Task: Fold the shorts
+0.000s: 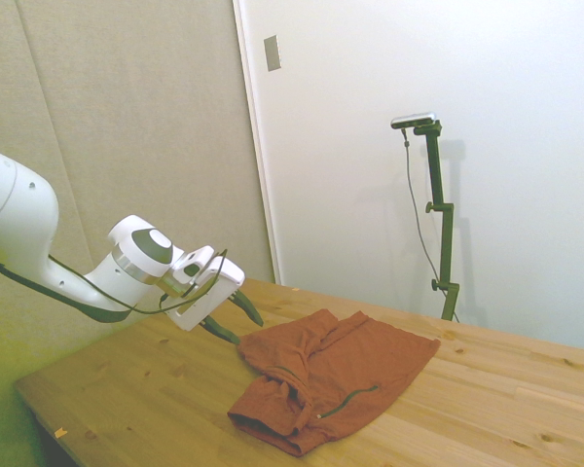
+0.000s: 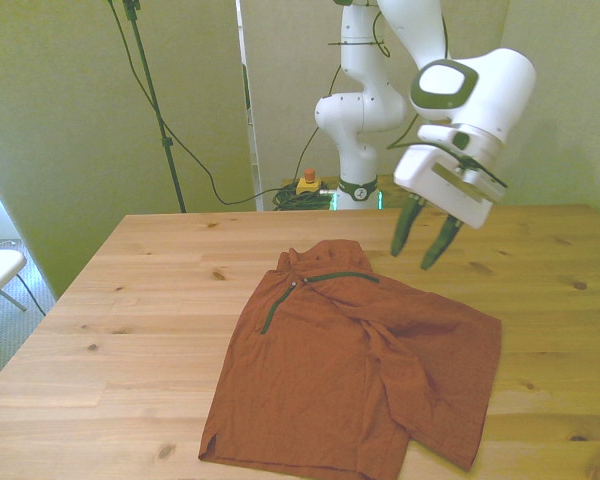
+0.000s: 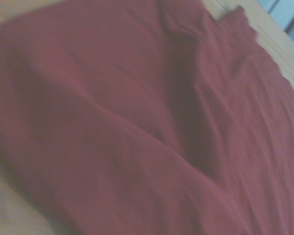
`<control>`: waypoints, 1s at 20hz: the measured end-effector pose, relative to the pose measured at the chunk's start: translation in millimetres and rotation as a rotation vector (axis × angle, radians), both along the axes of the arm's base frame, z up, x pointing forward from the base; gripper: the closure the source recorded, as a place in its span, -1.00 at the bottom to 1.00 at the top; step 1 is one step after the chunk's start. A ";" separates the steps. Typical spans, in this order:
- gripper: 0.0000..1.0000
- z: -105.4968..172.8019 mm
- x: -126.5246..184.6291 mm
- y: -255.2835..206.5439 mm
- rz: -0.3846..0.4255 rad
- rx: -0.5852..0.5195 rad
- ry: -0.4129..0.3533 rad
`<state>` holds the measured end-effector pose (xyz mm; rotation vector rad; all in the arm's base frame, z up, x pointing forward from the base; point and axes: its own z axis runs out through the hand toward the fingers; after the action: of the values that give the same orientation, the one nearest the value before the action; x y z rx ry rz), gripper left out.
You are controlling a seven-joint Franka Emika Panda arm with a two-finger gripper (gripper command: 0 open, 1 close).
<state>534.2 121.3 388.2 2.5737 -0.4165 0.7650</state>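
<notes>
A wooden table (image 2: pixel 130 300) stands before a grey wall plate (image 1: pixel 273 53).
</notes>
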 end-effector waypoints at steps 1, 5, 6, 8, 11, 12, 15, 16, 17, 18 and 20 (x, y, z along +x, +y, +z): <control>-1.00 -3.8 4.0 14.7 0.033 -0.004 0.001; -1.00 -18.9 26.8 46.0 0.106 -0.014 0.001; -1.00 -24.7 32.6 48.5 0.109 -0.014 0.007; -1.00 -35.1 42.5 53.0 0.115 -0.011 0.018; -1.00 -47.3 51.6 60.7 0.127 -0.007 0.033; -1.00 -49.4 53.0 62.5 0.131 -0.006 0.037; -1.00 -50.8 57.6 58.9 0.130 -0.012 0.040; -1.00 -51.4 60.4 54.4 0.124 -0.015 0.041; -1.00 -51.7 64.0 48.1 0.116 -0.019 0.041; -1.00 -51.6 67.7 41.5 0.108 -0.023 0.041; -1.00 -52.2 70.5 32.9 0.096 -0.029 0.043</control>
<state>604.7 154.2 336.0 2.5937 -0.2682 0.7420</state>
